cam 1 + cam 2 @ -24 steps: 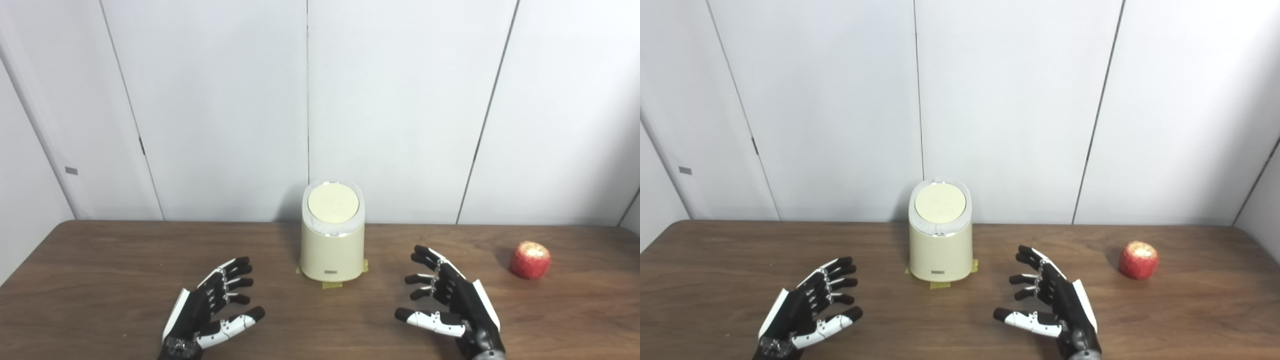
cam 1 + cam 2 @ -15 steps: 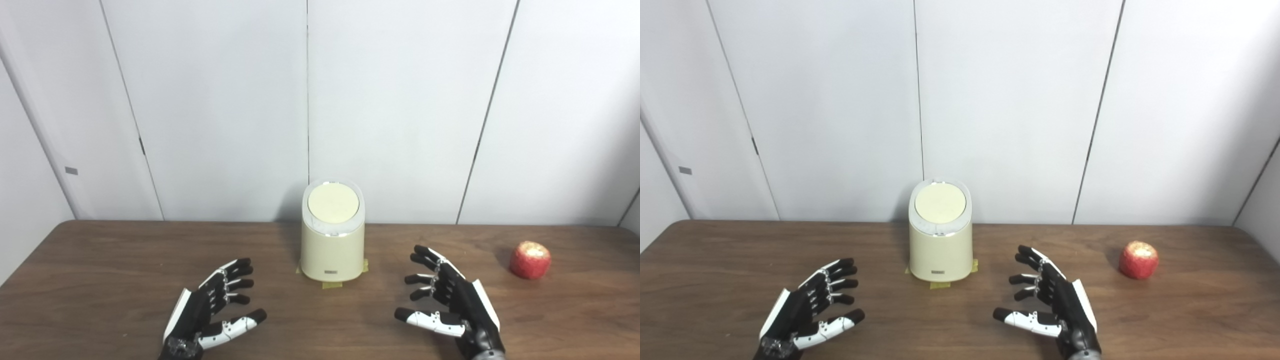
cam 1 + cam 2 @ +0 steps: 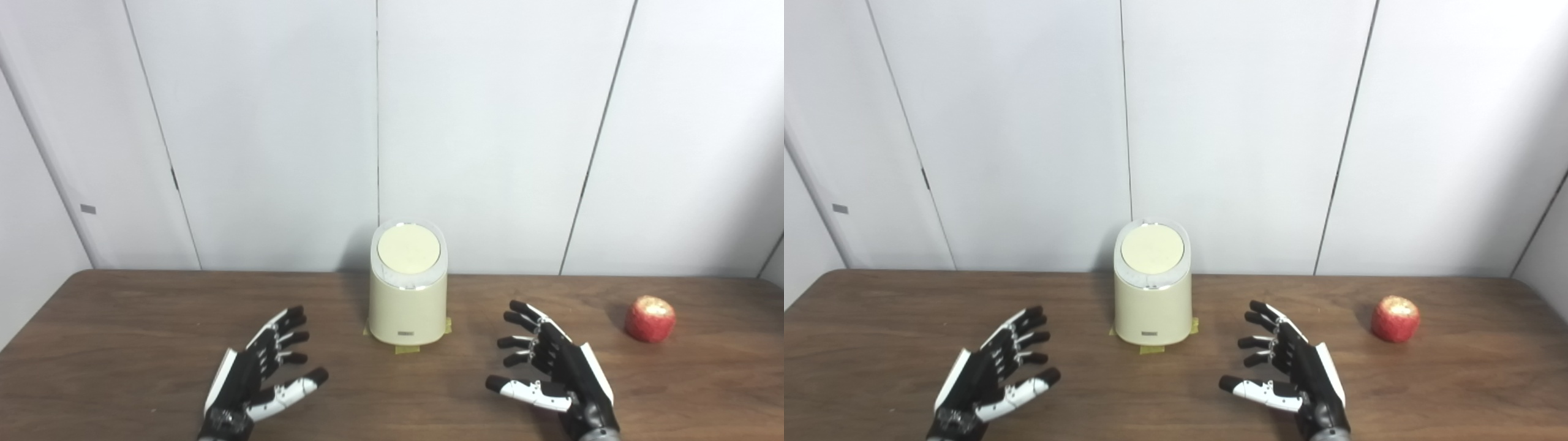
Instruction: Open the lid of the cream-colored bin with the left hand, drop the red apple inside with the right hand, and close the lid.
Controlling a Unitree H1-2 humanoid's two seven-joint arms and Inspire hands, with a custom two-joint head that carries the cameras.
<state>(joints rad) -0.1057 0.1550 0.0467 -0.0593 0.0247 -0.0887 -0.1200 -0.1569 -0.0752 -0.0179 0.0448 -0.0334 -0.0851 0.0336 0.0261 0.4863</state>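
The cream-colored bin (image 3: 408, 297) stands upright at the back middle of the brown table (image 3: 122, 324), close to the white wall panels (image 3: 490, 122), with its round lid (image 3: 408, 248) down flat on top and bits of yellow tape (image 3: 407, 350) at its base. The red apple (image 3: 650, 318) lies on the table well to the right of the bin, apart from everything; neither has moved since the earlier frames. The left hand (image 3: 260, 373) is in front of the bin and to its left, empty, fingers (image 3: 288, 324) spread and thumb out to the side; compared with 0.8 s ago it has edged a little forward and tilted more upright, fingertips pointing more toward the far wall. The right hand (image 3: 554, 370) is in front and to the right of the bin, between bin and apple, also empty with fingers spread, and has barely changed position
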